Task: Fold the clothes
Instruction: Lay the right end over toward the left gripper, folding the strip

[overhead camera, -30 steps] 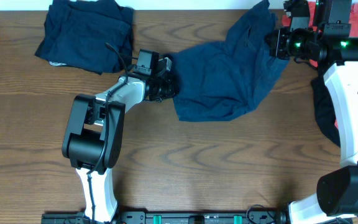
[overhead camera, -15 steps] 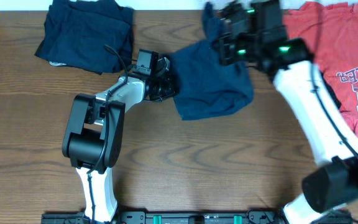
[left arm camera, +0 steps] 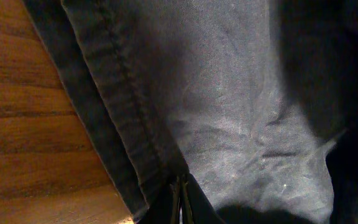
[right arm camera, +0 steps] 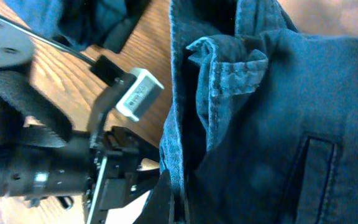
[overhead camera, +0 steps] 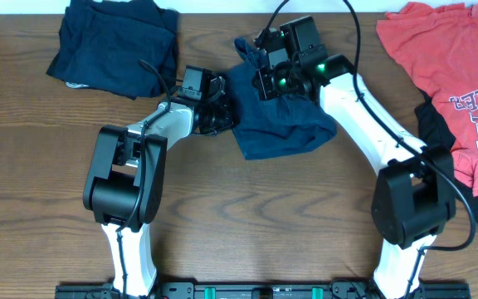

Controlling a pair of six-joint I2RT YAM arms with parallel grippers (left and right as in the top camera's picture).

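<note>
Two grippers hold the navy shorts (overhead camera: 287, 124) in the overhead view: the left gripper (overhead camera: 226, 116) seemingly anchors one edge on the table (overhead camera: 305, 216), while the right gripper (overhead camera: 256, 73) lowers the far edge to fold it. Left wrist: the jaws pinch the hem, which runs away above the fingertips. Right wrist: the jaws are clamped on doubled cloth.

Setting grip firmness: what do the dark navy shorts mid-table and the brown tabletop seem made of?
The dark navy shorts look like woven cotton, denim-like, matte and slightly faded: stitched hems and a welt pocket show. The brown tabletop is wood or wood-look laminate, smooth, low sheen: grain lines show, which one is unclear.
</note>
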